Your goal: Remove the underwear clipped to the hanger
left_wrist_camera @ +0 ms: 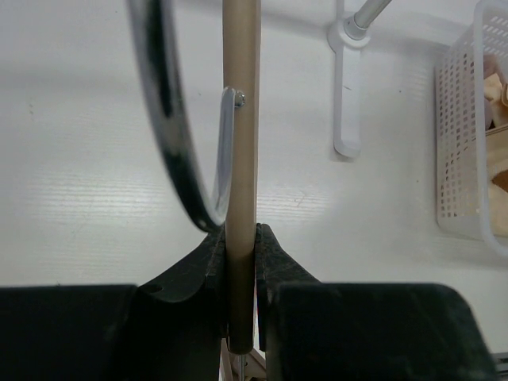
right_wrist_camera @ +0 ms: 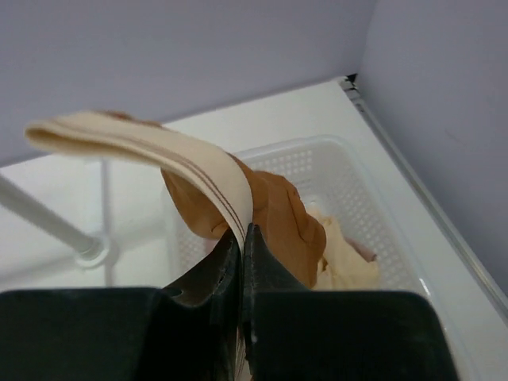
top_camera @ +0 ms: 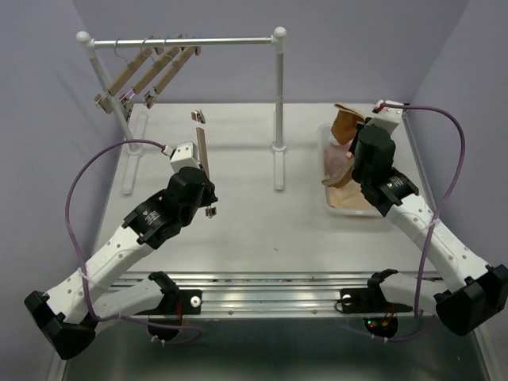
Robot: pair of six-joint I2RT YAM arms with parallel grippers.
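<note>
Closest to the lens on the right wrist: right tool (right_wrist_camera: pixel 242 238), black fingers pressed together on the lighter waistband (right_wrist_camera: pixel 159 147) of the orange-brown underwear (right_wrist_camera: pixel 278 214), no gap visible between them. Waistband arching up and off to the left; brown body of the garment hanging behind the fingers, above the white basket (right_wrist_camera: pixel 349 163). In the basket beneath, cream-beige underwear (right_wrist_camera: pixel 345 266) crumpled on the floor, with a sliver of pale pink underwear (right_wrist_camera: pixel 365 252) just beside it. Seen from above, basket standing on the bench (top_camera: pixel 254 230) at the far right, close to the right wall, right arm reaching over it.

On the other side, left tool (left_wrist_camera: pixel 240 262) clamped narrow around the wooden bar of a hanger (left_wrist_camera: pixel 240 119), held over the bench to the left of the rack's right post (top_camera: pixel 279 95). Chrome hook (left_wrist_camera: pixel 171 119) curving past the bar on its left, a small metal clip (left_wrist_camera: pixel 227 143) lying against the wood. Three more wooden hangers (top_camera: pixel 151 71) hooked on the rail (top_camera: pixel 214 40) at the far left, tilted down toward the left wall.
</note>
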